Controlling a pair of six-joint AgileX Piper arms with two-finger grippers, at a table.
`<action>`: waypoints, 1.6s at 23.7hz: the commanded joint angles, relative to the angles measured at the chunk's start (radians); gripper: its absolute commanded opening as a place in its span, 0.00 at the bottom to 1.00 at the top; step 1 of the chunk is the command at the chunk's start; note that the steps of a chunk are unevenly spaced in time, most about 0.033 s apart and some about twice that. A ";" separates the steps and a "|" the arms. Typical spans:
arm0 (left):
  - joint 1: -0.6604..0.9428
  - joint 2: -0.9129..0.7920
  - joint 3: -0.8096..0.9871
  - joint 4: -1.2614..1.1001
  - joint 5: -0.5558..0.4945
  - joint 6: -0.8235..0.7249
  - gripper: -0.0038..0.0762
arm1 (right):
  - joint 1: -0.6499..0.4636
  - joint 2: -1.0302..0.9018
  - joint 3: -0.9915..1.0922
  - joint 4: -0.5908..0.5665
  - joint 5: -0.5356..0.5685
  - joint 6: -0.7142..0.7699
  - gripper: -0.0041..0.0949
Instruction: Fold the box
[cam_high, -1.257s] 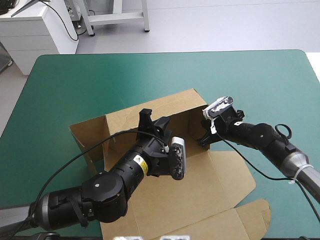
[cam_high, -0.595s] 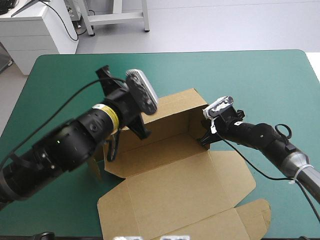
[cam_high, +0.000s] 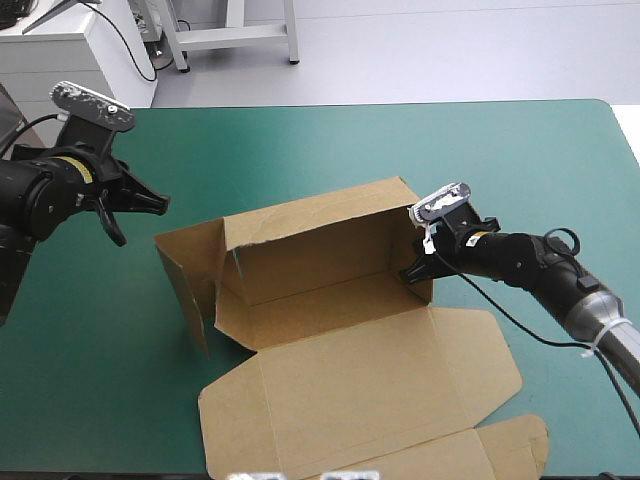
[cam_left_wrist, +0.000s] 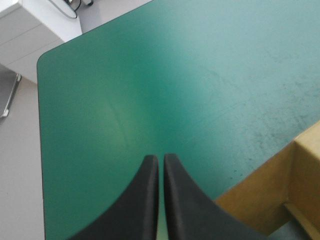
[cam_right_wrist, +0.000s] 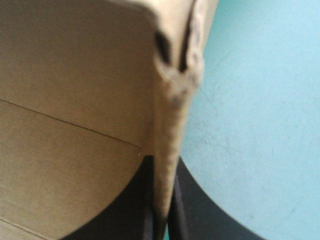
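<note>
Your left arm (cam_high: 45, 195), at ten o'clock, is black with a yellow label band (cam_high: 68, 167). Your right arm (cam_high: 515, 258), at four o'clock, is black with a silver collar (cam_high: 598, 318) and a white tie (cam_high: 603, 345). The left end effector (cam_left_wrist: 161, 160) and the right end effector (cam_right_wrist: 162, 161) have black fin-shaped fingers.

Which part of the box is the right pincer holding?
On the teal-green table lies the brown box, lid flat toward the near edge. At its right end an upright wall is clamped in the right pincer; the left end flap stands free.
</note>
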 joint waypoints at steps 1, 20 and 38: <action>0.033 -0.026 -0.029 0.040 -0.002 -0.008 0.07 | 0.002 -0.029 -0.124 -0.285 0.176 0.297 0.02; 0.042 -0.028 0.096 0.072 -0.004 -0.020 0.06 | -0.098 0.255 -0.393 -0.480 0.542 0.478 0.02; 0.042 -0.028 0.096 0.065 0.002 -0.028 0.06 | -0.098 0.342 -0.691 -0.477 0.708 0.476 0.68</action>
